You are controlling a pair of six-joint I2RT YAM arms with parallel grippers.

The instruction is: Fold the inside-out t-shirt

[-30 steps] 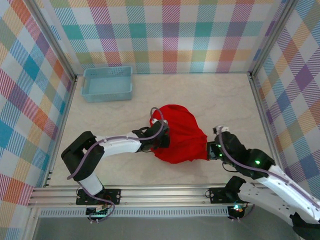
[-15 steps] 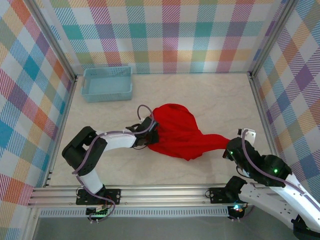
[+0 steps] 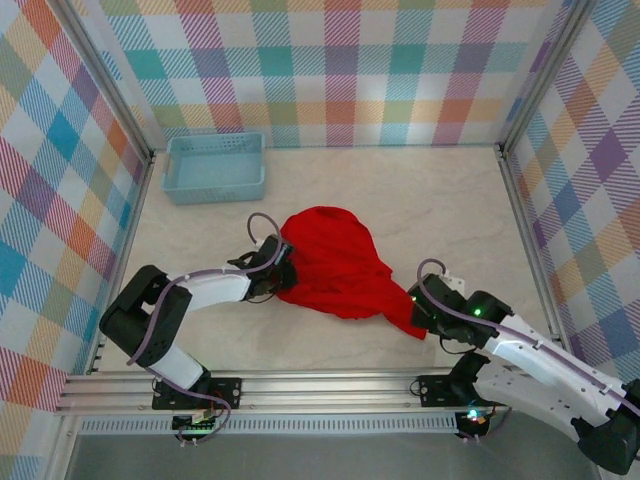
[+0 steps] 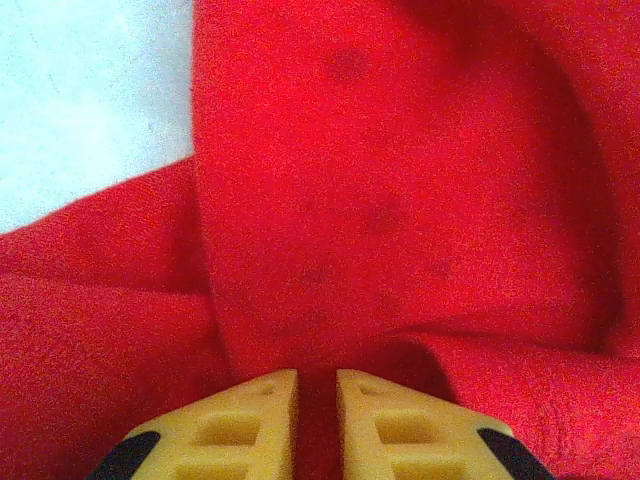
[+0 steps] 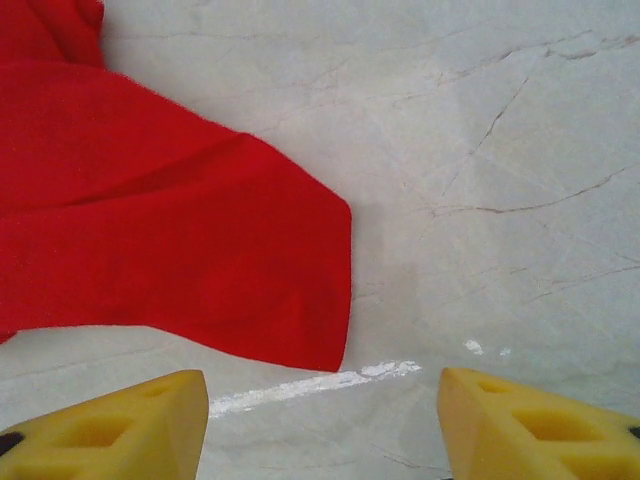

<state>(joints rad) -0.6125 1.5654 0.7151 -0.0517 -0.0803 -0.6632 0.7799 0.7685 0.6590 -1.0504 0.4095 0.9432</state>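
Red t-shirt (image 3: 335,262) pinched in left hand (image 4: 317,380) (right hand (image 5: 320,388) spread).

The white left arm stretches low to the right, its left hand (image 3: 283,272) with yellow fingers (image 4: 250,425) nearly together, pinching the bright red cloth t-shirt (image 3: 335,260). The right arm bends leftward; its right hand (image 5: 320,405) has its fingers spread wide, holding nothing.

One t-shirt (image 3: 335,262), one basket (image 3: 215,191), two grippers (image 4: 317,385) (image 5: 322,388)
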